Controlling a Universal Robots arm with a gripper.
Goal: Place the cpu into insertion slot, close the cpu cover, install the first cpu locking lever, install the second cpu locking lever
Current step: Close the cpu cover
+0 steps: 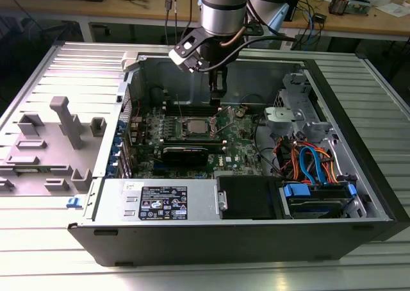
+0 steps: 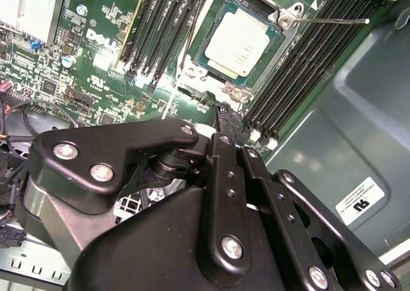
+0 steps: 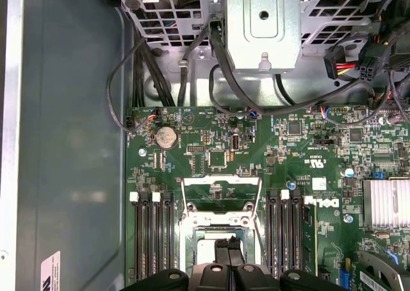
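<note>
The cpu, a dull silver square, lies flat in the insertion slot on the green board. The silvery cpu cover stands raised open beside it. A thin metal locking lever sticks out sideways from one corner of the socket. In the first wrist view, thin lever rods stand along the sides of the insertion slot. My gripper hangs just above the board beside the socket, toward the exterior view's right. Its fingers are together with nothing between them, seen as the gripper and the gripper in both wrist views.
Black memory slots flank the socket on both sides. A drive cage with bundled cables fills the case at the exterior view's right. A finned heatsink sits on the board. The case walls surround the work area.
</note>
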